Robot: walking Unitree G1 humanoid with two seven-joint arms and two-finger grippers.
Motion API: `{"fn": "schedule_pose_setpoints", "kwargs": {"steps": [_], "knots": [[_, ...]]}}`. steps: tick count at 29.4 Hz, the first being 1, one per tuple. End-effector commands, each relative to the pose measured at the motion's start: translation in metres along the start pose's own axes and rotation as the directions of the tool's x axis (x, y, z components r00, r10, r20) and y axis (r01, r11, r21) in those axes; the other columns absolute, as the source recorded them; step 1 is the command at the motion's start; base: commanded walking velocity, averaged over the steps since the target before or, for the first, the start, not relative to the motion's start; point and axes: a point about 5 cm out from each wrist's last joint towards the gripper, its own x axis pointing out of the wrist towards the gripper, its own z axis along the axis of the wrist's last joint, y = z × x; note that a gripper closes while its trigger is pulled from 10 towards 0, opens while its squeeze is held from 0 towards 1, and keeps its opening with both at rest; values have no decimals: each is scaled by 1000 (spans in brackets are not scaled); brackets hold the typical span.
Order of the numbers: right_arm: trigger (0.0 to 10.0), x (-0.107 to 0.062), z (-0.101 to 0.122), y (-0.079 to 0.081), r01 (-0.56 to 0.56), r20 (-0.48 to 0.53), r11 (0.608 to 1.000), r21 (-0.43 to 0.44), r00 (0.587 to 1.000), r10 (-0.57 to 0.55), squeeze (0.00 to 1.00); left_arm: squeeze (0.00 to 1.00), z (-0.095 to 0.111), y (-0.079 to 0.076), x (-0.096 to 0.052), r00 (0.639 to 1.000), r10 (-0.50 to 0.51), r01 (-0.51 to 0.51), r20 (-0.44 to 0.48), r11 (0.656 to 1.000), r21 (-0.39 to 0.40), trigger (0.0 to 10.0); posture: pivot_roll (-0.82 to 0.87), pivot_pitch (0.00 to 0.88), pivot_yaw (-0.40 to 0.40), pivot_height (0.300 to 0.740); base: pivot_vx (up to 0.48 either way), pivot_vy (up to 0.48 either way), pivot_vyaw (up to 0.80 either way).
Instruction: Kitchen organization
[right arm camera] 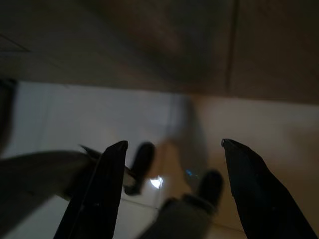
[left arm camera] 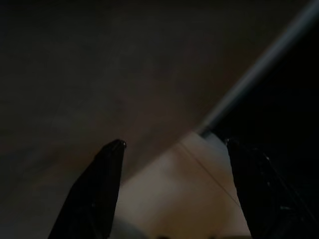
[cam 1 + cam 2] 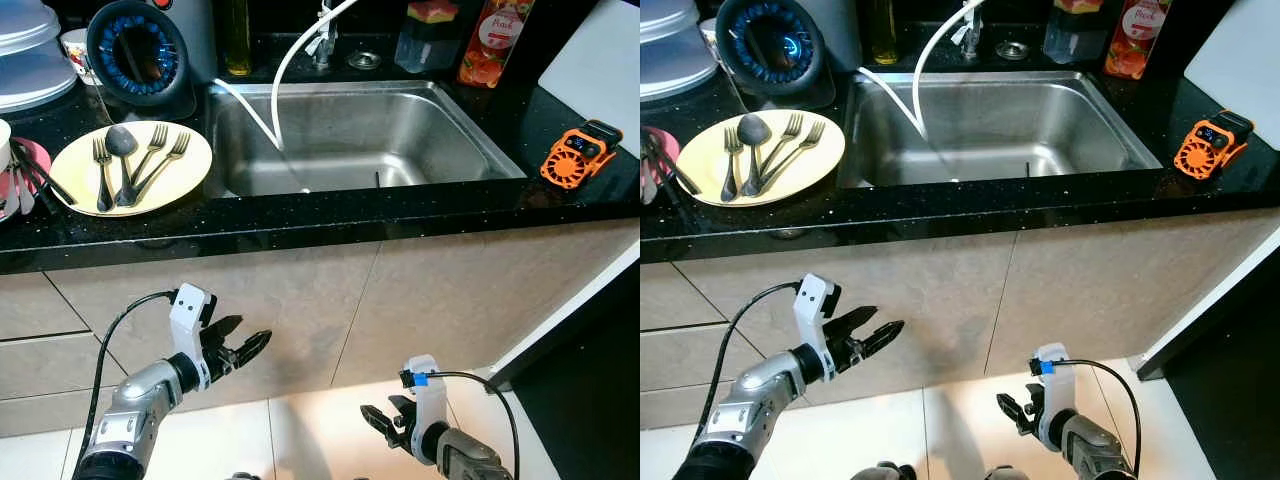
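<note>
The yellow plate [image 3: 60, 165] sits on the black desk [image 3: 300, 215], at about 10 o'clock in the head view, just left of the sink [image 3: 350, 135]. On it lie three forks [image 3: 150, 160] and a spoon [image 3: 122, 150], likely put together so they can be tidied. A white hose [image 3: 285, 70] hangs into the sink. An orange fan [image 3: 578, 155] rests at 3 o'clock.

The left tool [image 3: 240, 350] hangs low at 7 o'clock in front of the cupboard, fingers wide and holding nothing. The right tool [image 3: 385, 420] is at 6 o'clock well above the floor, also wide and empty. Both are well below the desk, so reaching the plate looks like the next job.
</note>
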Motion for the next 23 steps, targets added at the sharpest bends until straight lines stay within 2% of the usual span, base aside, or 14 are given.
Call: {"fn": "schedule_pose_setpoints", "kwargs": {"steps": [1,3,6,9,10,12,14,15,16,17,18,19,20,23], "knots": [[10000,-10,-18,-13,87,-109,996,-20,990,-88,0,0,7,5,-10,990,128,-127,65,992,-23,10000,91,97,-44,740,0,0,0],[10000,-12,-21,-17,109,-132,994,-19,985,-111,0,0,12,-14,-16,992,62,-55,111,996,-67,10000,117,98,-55,740,0,0,0],[10000,-12,-23,-17,117,-151,993,-18,981,-119,0,0,20,-45,-22,980,-139,145,146,989,-35,10000,142,98,-69,740,0,0,0],[10000,-10,-23,-14,113,-167,993,-25,979,-115,0,0,33,-71,-27,929,-339,344,151,939,-8,10000,150,99,-78,740,0,0,0],[10000,-7,-21,-11,98,-166,995,-29,981,-101,0,0,41,-81,-29,886,-442,444,137,896,21,10000,155,98,-83,740,0,0,0],[10000,-5,-20,-9,88,-166,995,-37,982,-93,0,0,51,-85,-27,862,-489,486,133,872,59,10000,153,92,-80,740,0,0,0],[10000,-5,-20,-9,88,-166,995,-37,982,-93,0,0,51,-85,-27,862,-489,486,133,872,59,10000,153,92,-80,740,0,0,0],[10000,-4,-19,-8,90,-169,995,-46,981,-96,0,0,77,-82,-19,865,-465,446,187,885,134,10000,143,87,-72,740,0,0,0],[10000,-4,-19,-8,93,-170,994,-48,980,-100,0,0,92,-81,-17,870,-437,408,228,898,164,10000,143,87,-72,740,0,0,0],[10000,-4,-19,-8,93,-170,994,-48,980,-100,0,0,92,-81,-17,870,-437,408,228,898,164,10000,143,87,-72,740,0,0,0],[10000,-4,-19,-8,99,-168,994,-44,980,-105,0,0,111,-76,-13,878,-379,328,291,921,209,10000,137,86,-70,740,0,0,0],[10000,-6,-22,-8,106,-169,994,-37,979,-111,0,0,141,-67,-10,872,-285,203,398,950,235,10000,128,85,-70,740,0,0,0],[10000,-6,-22,-8,106,-169,994,-37,979,-111,0,0,141,-67,-10,872,-285,203,398,950,235,10000,128,85,-70,740,0,0,0],[10000,-8,-27,-7,110,-178,993,-29,977,-114,0,0,175,-65,-11,838,-243,118,489,955,272,10000,123,82,-71,740,0,0,0]]}}
